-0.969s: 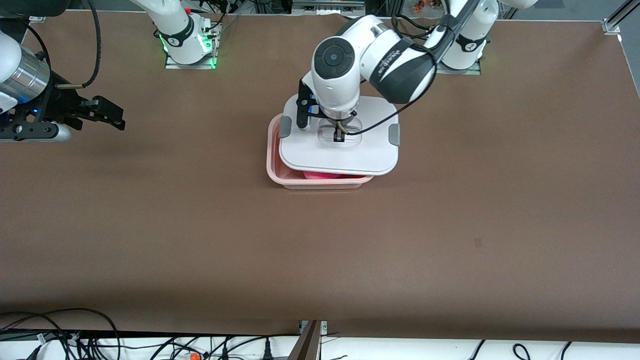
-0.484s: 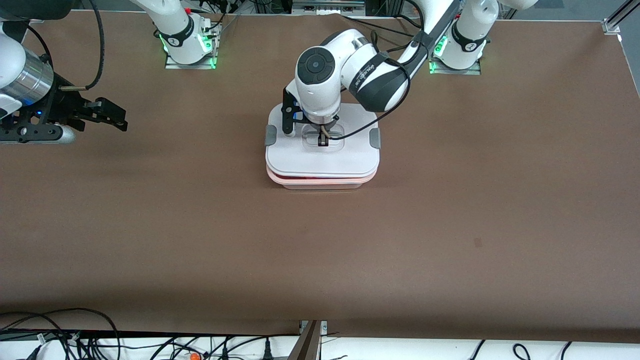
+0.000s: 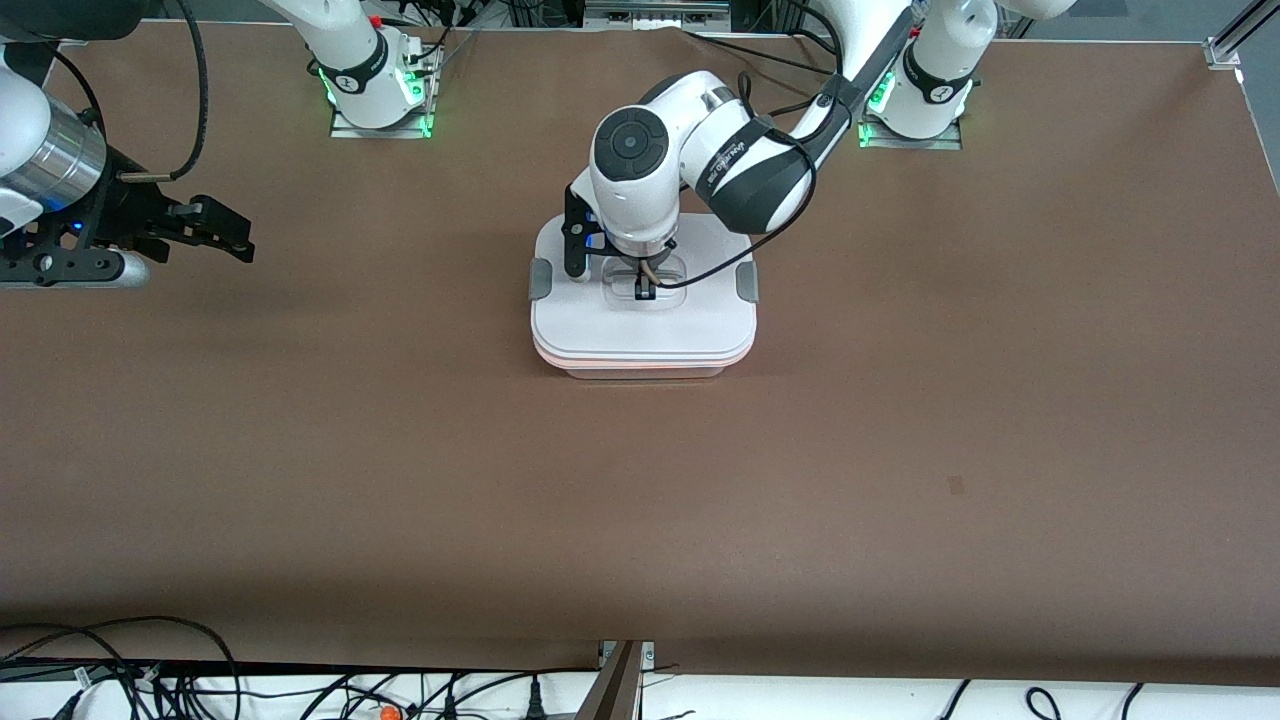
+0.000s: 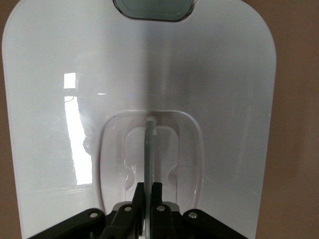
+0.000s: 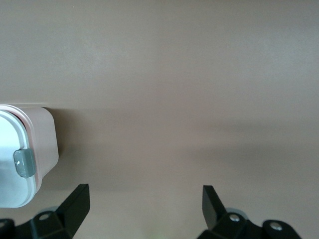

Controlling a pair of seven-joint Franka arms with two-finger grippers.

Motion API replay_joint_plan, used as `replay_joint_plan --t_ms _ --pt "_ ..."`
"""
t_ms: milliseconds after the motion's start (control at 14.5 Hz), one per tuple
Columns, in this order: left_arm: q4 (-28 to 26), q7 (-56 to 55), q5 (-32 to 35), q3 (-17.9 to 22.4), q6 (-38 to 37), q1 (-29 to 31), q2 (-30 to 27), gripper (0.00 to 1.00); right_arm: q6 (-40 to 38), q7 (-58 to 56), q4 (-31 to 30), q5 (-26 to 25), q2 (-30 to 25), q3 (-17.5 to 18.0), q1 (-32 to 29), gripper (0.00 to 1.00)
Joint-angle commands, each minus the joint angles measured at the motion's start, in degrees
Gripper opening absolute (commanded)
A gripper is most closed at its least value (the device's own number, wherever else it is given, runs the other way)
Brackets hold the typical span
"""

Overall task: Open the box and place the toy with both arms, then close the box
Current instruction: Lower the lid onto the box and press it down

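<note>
The pink translucent box (image 3: 640,368) stands mid-table with its white lid (image 3: 640,325) lying flat on it, grey clips at both ends. My left gripper (image 3: 645,292) is shut on the lid's clear handle (image 4: 148,149) in the recess at the lid's middle. The toy is hidden under the lid. My right gripper (image 3: 238,240) is open and empty, up over the table at the right arm's end. In the right wrist view its fingers (image 5: 75,201) stand wide apart over bare table, with the box's corner (image 5: 42,134) and a grey clip (image 5: 24,163) at the edge.
The brown table (image 3: 640,500) spreads wide all round the box. Cables lie along the edge nearest the front camera (image 3: 120,680). The arm bases (image 3: 375,90) stand along the table's back edge.
My left gripper has carried the lid from askew and raised over the open box down onto it, squared with the rim; the toy is now covered. The right gripper barely moved.
</note>
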Motion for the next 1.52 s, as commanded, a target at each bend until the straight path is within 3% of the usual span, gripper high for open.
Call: replay_joint_plan --t_ms 0,1453 --pt "2.98 -0.50 -0.21 1.00 -0.57 -1.03 1.57 0.00 -0.70 0.58 1.00 -0.10 0.30 0.12 -0.21 1.00" --pt "5.53 -3.40 1.89 1.36 -0.57 -2.35 4.47 0.00 -0.27 1.11 1.09 0.16 0.39 0.11 -0.21 1.00"
